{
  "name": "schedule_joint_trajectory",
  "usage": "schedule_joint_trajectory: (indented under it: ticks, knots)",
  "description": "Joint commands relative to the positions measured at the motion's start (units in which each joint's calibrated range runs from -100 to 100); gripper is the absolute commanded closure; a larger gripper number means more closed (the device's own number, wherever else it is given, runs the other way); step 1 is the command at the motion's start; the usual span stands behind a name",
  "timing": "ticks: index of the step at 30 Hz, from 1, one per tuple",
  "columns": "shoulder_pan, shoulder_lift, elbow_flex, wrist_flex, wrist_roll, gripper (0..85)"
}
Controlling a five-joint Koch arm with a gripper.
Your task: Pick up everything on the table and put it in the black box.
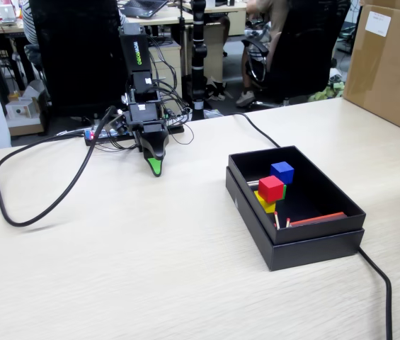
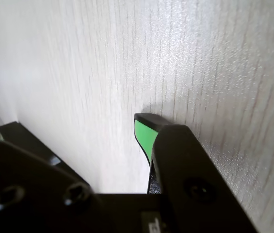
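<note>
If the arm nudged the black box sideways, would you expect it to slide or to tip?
Probably slide: the black box is low, wide and flat-bottomed on a smooth table. It looks like light cardboard, so it should move easily. The stacked red cube and blue cube inside might topple.

Bright, even light; wrist view's foreground blurred.

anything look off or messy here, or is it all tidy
Mostly tidy. The blocks sit in the black box, but in a loose heap: the red cube is perched on a yellow block, with the blue cube behind. A black cable loops across the table. Nothing looks spilled or damaged.
</note>
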Motion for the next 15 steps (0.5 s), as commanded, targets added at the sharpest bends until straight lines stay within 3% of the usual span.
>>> schedule_joint_trajectory:
  ticks: [1, 15]
  knots:
    - [0.0, -0.1, -4.2, 3.9, -1.0, 35.4]
    - [0.6, -0.1, -7.2, 6.0, -1.2, 36.3]
